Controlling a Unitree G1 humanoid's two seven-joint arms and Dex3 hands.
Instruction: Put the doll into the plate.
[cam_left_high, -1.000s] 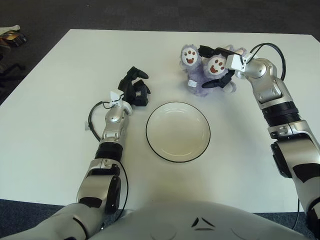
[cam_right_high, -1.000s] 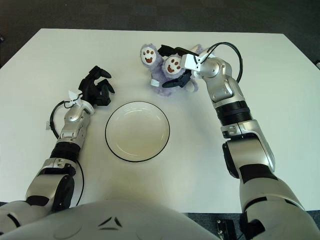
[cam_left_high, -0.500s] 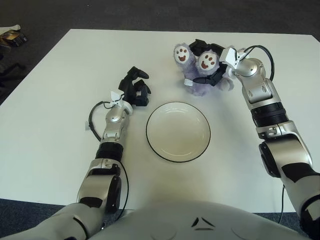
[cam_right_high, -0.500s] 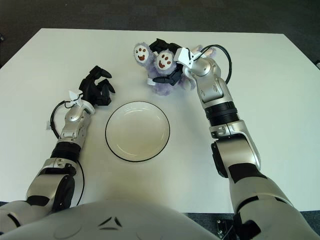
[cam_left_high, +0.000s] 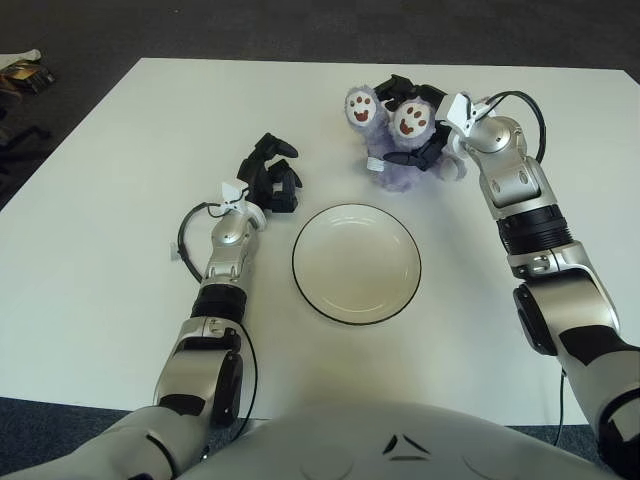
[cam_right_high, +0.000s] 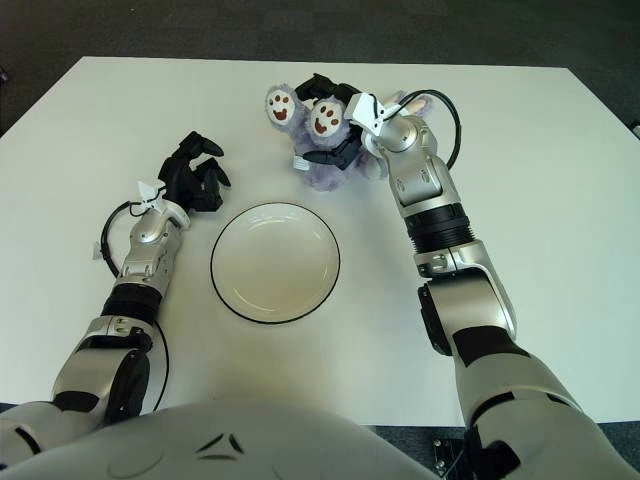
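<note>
The fluffy lilac plush doll (cam_left_high: 400, 140) sits at the far side of the table, beyond the plate and a little to its right, two cream paw soles with brown pad marks turned up toward the camera; the right hand (cam_left_high: 425, 125) is on it, black fingers (cam_left_high: 400, 88) wrapped over the top and another curled under the front, still open around the fur; the shallow round cream plate with a thin black rim (cam_left_high: 356, 263) lies apart from the doll, nearer the robot, with nothing in it; the left hand (cam_left_high: 270, 178) shows just left of the plate's far edge, black fingers curled in and holding nothing; whether it touches the surface, I cannot tell. All this on a smooth, matt white rectangular table (cam_left_high: 110, 240); around it, dark grey carpet (cam_left_high: 250, 25), and some small clutter (cam_left_high: 25, 72) cut off at the far left edge, too small to make out. The doll's head and body are mostly hidden behind hand and paws; only a shaggy mass shows.
</note>
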